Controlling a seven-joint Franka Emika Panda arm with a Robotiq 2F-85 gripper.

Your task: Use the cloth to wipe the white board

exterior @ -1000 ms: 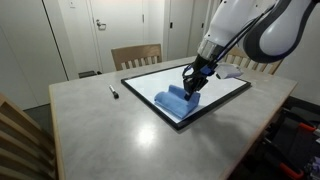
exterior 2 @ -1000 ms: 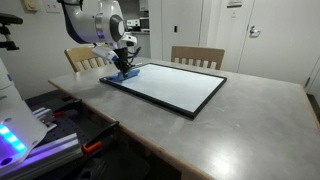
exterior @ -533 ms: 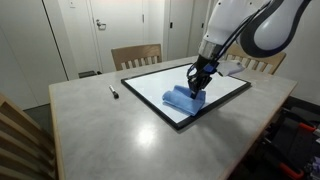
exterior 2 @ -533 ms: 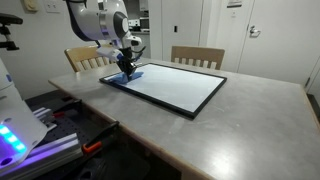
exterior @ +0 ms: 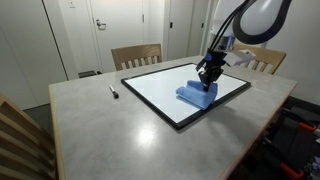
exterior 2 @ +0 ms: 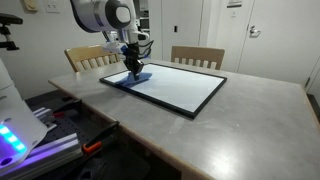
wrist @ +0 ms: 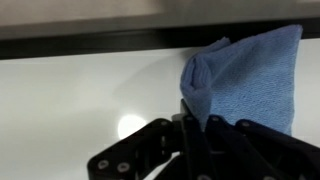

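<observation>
Now: gripper (exterior: pixel 209 72) closed on the blue cloth (exterior: pixel 196 93), pinching a bunched fold and pointing down at the white board (exterior: pixel 150 88). Cloth rests on the board surface, close to its black frame at one end. Marker (exterior: pixel 113 91) lies on the table (exterior: pixel 90 130), off the board, well apart from the cloth.

Plain mid-blue woven cloth (exterior: pixel 196 93), same shade all over. Glossy white rectangular board (exterior: pixel 160 85) with thin black frame. Mottled grey-beige stone-look desk (exterior: pixel 100 135). Matte black metal pincer (exterior: pixel 209 75). Light tan wooden slatted chair (exterior: pixel 136 55), pretty basic.
</observation>
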